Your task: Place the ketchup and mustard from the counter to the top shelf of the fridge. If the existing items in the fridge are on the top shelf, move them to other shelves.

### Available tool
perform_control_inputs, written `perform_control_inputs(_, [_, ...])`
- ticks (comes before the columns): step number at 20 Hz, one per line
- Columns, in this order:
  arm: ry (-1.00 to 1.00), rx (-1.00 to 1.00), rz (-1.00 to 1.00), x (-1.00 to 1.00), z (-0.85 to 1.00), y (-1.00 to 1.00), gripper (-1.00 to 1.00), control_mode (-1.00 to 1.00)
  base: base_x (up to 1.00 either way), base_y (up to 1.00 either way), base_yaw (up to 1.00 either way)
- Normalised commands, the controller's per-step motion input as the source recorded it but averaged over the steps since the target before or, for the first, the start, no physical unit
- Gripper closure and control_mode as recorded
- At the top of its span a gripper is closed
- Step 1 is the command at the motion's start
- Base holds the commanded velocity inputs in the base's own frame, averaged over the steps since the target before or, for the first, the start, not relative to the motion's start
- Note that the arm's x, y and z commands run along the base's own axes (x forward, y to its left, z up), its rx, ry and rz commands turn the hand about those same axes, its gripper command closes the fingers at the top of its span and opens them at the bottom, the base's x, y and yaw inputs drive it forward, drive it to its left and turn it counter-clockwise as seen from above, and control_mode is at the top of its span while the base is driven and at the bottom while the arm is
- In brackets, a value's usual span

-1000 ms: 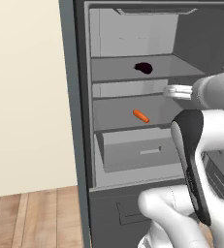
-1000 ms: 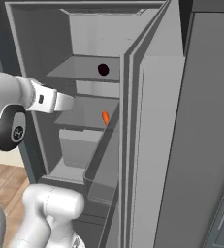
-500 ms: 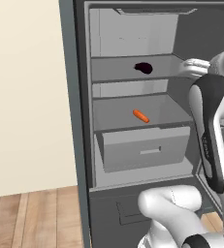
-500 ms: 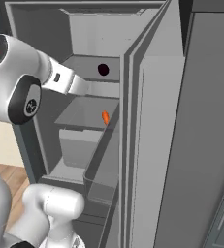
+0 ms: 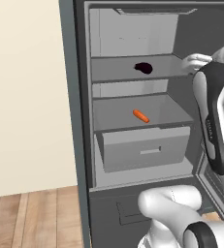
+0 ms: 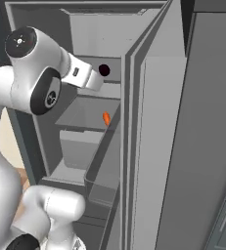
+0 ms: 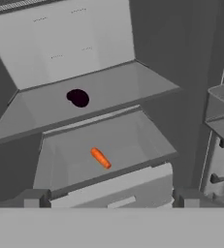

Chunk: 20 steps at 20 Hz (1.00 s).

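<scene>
The tall dark grey fridge point(image 5: 74, 121) with a light grey interior is being shown with its door swung open to the right. Inside it, the wide, thin grey top shelf point(image 5: 113, 72) is being occupied by a small dark maroon roundish lump point(image 5: 143, 68), which is being seen a little right of the shelf's middle and nearer the back edge than the front edge. On the lower grey shelf point(image 5: 118, 114), a small orange carrot-like piece point(image 5: 141, 116) is being seen lying flat and slanted, near the middle and well apart from the lump. Under that shelf's front edge, a light grey drawer point(image 5: 142, 147) is being shown.

To the right, the white arm's two-finger gripper point(image 7: 108, 198) is being held in front of the open fridge at about the top shelf's height, near its right front corner. Its dark fingertips point(image 7: 33, 197) are being seen spread wide apart in the hand view, with nothing being held between them and neither item being touched.
</scene>
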Motion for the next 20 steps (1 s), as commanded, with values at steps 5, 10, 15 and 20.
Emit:
perform_control_inputs(5, [0.03, 0.0, 0.17, 0.82, -0.07, -0.07, -1.0, -1.0, 0.0, 0.0, 0.0])
perform_control_inputs(10, [0.04, 0.0, 0.17, 0.93, -0.12, 0.0, -1.0, -1.0, 0.0, 0.0, 0.0])
perform_control_inputs(15, [0.06, 0.0, 0.09, 0.95, -0.2, 0.0, -1.0, -1.0, 0.0, 0.0, 0.0])
perform_control_inputs(20, [0.12, 0.0, 0.01, 0.9, -0.28, 0.0, -1.0, -1.0, 0.0, 0.0, 0.0])
